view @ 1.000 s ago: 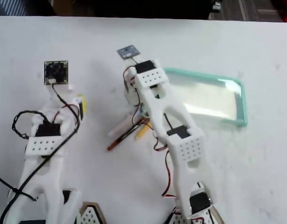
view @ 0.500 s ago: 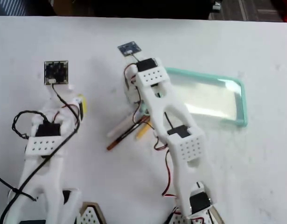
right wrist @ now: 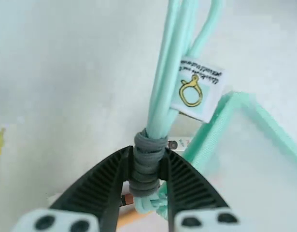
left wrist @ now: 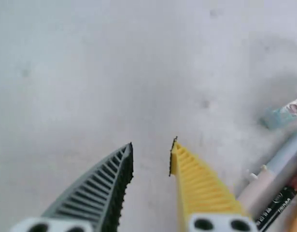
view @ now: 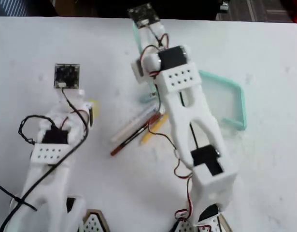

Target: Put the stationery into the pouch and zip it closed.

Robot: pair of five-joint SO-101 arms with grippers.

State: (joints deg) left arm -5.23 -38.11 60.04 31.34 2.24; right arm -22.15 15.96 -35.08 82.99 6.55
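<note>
A clear pouch (view: 224, 96) with mint edging lies at the right of the table; in the right wrist view the pouch (right wrist: 245, 145) hangs just beyond the fingers. My right gripper (right wrist: 147, 155) is shut on the grey collar (right wrist: 147, 166) of the pouch's mint cord loop (right wrist: 170, 77), which carries a small tag (right wrist: 196, 89). From above, the right gripper (view: 147, 84) sits at the pouch's left end. Several pens (view: 136, 131) lie in a slanted bunch mid-table. My left gripper (left wrist: 150, 151) is open over bare table, with the pens (left wrist: 278, 179) beside its yellow finger (left wrist: 196, 188).
The white table's far edge (view: 90, 18) runs close behind the right arm's wrist. The left arm (view: 51, 145) stands left of the pens. Open table surface lies at the far left and in front of the pouch.
The right arm has swung toward the far edge with the cord in its grip, dragging and tilting the pouch's left end. The left arm shifted slightly to the right. The pens stayed put.
</note>
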